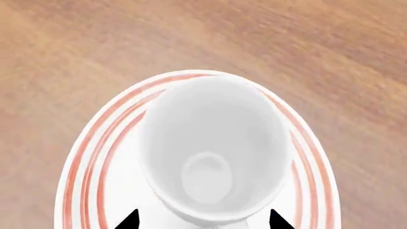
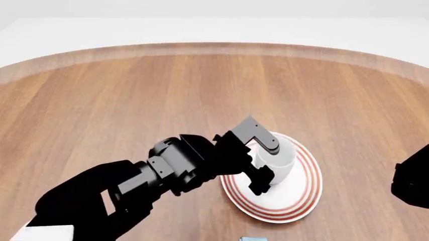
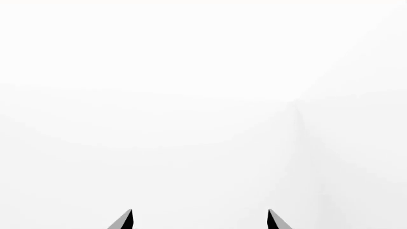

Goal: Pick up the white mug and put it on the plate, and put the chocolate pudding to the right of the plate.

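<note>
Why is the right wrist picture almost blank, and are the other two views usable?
Right wrist view: only pale, featureless white beyond the open right tool, with nothing on the table in frame. Left wrist view: the wood grain is smeared and soft, while the white mug and the plate show clearly. Head view: evenly lit, sharp, with the left tool around the mug.

We see a round wooden table [image 2: 201,85] with warm brown grain running across its top and a paler band along its curved far edge. Beyond that far edge of the table lies a plain white floor [image 2: 214,27], and the same blank white fills everything we get from the right wrist view. In the left wrist view, the table's wood [image 1: 76,43] shows blurred.
</note>
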{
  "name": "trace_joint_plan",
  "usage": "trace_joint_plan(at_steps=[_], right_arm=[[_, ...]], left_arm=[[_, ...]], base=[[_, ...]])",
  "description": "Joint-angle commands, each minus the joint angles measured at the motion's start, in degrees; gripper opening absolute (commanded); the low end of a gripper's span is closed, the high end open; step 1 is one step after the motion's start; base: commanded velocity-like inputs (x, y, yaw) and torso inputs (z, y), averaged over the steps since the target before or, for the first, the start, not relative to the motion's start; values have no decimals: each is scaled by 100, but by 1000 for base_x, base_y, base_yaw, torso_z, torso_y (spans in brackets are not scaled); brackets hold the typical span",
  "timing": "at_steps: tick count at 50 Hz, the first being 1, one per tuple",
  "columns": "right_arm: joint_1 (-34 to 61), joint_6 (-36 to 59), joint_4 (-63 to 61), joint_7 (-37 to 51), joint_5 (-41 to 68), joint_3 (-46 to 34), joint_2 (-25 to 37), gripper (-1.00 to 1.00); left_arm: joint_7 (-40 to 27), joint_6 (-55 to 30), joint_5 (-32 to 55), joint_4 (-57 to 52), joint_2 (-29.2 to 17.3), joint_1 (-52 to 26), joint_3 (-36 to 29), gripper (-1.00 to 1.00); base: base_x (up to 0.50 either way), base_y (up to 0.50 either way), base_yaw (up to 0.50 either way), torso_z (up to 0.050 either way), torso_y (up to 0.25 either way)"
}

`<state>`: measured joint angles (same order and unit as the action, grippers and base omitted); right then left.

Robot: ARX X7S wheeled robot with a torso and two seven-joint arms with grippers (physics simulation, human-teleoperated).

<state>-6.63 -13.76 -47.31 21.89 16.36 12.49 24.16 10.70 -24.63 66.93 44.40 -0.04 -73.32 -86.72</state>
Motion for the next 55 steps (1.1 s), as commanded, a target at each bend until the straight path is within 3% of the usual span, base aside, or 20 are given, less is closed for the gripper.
trace_joint_plan(at_steps=[1,9,30,55], right_arm=[[-4,-13,7,11,-1,-10,9,100],[15,2,18,16,-22,-54,14,100],[2,25,-53,39,-84,-134,25,100],[-12,40,-76,50,-114,-234,44,100]], left_arm=[[-97,165,168,69,3,-19,-190,100],[-209,144,157,-159,-91,-20,-190,100],[-1200,-97,396,-2796,-1324,-116,-105,100],[-1723,38,543,-4669,-2514,-397,237,100]], base=[[0,0,0,0,0],[0,0,0,0,0],[0,0,0,0,0],[0,0,0,0,0]])
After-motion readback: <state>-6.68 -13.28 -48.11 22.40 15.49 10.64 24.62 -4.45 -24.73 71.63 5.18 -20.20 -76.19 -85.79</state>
